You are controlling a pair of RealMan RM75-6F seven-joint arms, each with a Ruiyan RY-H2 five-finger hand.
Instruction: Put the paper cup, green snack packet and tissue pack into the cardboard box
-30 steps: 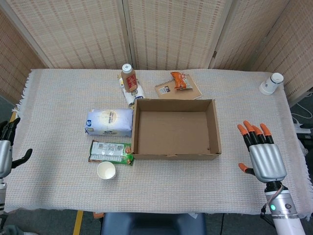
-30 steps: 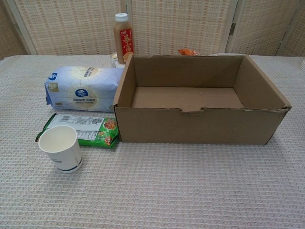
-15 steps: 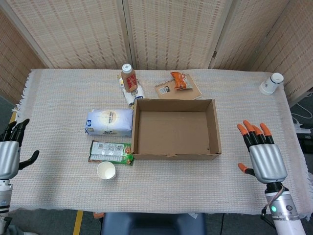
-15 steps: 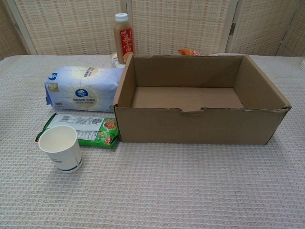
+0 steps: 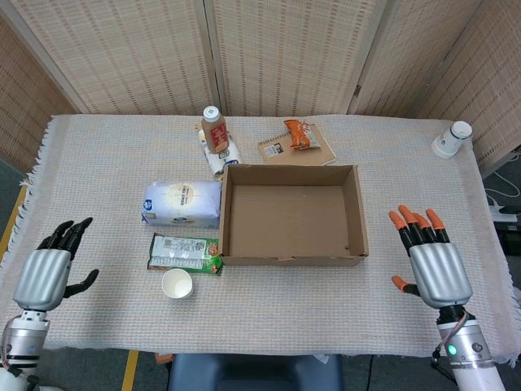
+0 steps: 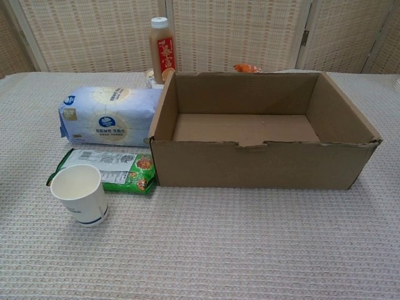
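At the near edge of the table (image 5: pixel 106 147), the left hand (image 5: pixel 50 273) hovers over the cloth at the left with its dark-tipped fingers spread and nothing in its grasp. The right hand (image 5: pixel 429 262) hangs over the right side, orange-tipped fingers fanned apart, also holding nothing. Neither hand shows in the chest view.

Nearest among the objects is the paper cup (image 5: pixel 177 283), white with a dark band near its base, standing upright and empty, just in front of the green snack packet (image 5: pixel 185 252). That packet lies flat, green with a pale label panel, its right end touching or almost touching the front left corner of the cardboard box (image 5: pixel 358 220). Behind the packet lies the tissue pack (image 5: pixel 182 203), a pale blue and white pillow-shaped pack on its side, against the box's left wall.

The box sits open at the table's middle, brown, with nothing inside.

Farther back a bottle (image 5: pixel 213 130) with a white cap stands upright, an orange snack bag (image 5: pixel 299 134) rests on a notebook (image 5: pixel 318 150), and a white cup (image 5: pixel 450 139) stands far right.
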